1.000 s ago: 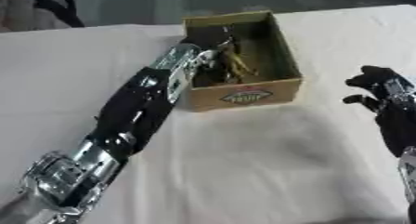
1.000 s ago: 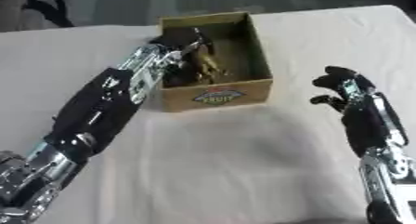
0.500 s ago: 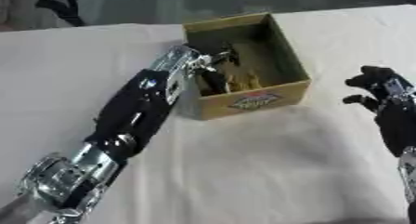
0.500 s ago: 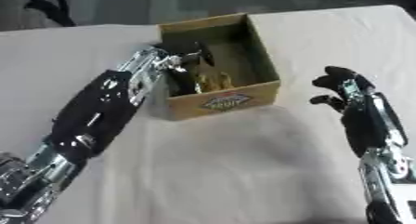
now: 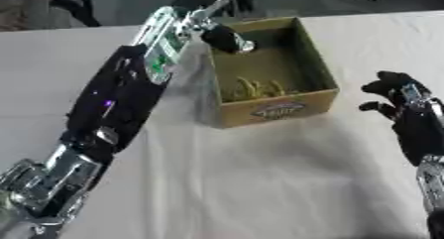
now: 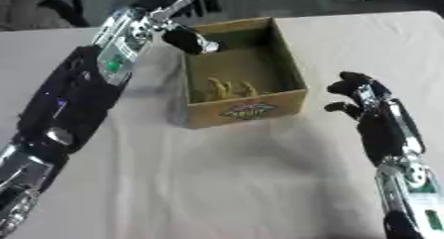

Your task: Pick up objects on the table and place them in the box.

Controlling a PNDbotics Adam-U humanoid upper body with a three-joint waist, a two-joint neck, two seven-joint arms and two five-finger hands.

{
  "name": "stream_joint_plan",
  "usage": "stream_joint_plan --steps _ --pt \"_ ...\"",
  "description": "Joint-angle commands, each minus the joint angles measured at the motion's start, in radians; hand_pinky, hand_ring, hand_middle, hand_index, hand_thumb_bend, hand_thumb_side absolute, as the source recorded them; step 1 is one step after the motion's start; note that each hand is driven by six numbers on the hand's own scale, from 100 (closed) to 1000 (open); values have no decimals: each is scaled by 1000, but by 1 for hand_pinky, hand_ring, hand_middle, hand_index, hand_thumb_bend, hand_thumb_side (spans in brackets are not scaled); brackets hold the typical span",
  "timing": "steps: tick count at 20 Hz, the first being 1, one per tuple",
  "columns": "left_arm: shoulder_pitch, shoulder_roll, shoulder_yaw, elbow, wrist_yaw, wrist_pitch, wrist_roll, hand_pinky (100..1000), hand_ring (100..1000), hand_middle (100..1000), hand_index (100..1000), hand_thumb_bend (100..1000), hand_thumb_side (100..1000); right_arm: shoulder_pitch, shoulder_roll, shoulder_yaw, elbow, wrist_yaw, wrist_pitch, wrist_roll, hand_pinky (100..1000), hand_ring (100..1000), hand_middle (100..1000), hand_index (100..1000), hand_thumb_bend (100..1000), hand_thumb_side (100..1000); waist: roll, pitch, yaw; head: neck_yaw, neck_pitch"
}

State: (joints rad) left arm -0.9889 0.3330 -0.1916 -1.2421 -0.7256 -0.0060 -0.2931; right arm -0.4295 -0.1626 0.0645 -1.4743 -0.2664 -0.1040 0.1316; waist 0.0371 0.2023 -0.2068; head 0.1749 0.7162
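A brown cardboard box [image 5: 317, 64] stands open on the white table, a printed label on its front wall. A yellow, banana-like thing [image 5: 255, 88] lies on the box floor. My left hand [image 5: 211, 21] hovers above the box's left rear corner, open, fingers stretched up and away, thumb over the box's edge, nothing in it. My right hand [image 6: 364, 98] is held open to the right of the box, fingers up and relaxed, apart from the box.
The table [image 5: 260, 183] is covered in a white cloth. Its far edge runs just behind the box, with dark legs or stands [image 5: 74, 5] beyond it.
My left hand has risen out of the box and let go of the yellow thing, which now lies on the box floor. The right hand has stayed put.
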Motion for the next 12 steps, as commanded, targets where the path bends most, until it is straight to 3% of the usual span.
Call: stream_joint_plan --steps 1,7,12 --pt "24 77 30 -146 135 41 53 593 605 602 697 413 351 -4 -18 -12 -11 -10 -2 -7 571 756 610 746 100 606 -7 -23 12 -18 10" --pt "188 140 83 -365 368 116 180 578 592 583 681 354 344 10 -23 -18 -11 -10 -3 -12 572 756 610 746 100 603 -10 -37 58 -34 29" --pt "340 140 127 -477 549 131 275 572 582 567 670 286 386 17 -27 -22 -12 -12 -5 -14 572 756 611 746 100 606 -14 -41 85 -41 37"
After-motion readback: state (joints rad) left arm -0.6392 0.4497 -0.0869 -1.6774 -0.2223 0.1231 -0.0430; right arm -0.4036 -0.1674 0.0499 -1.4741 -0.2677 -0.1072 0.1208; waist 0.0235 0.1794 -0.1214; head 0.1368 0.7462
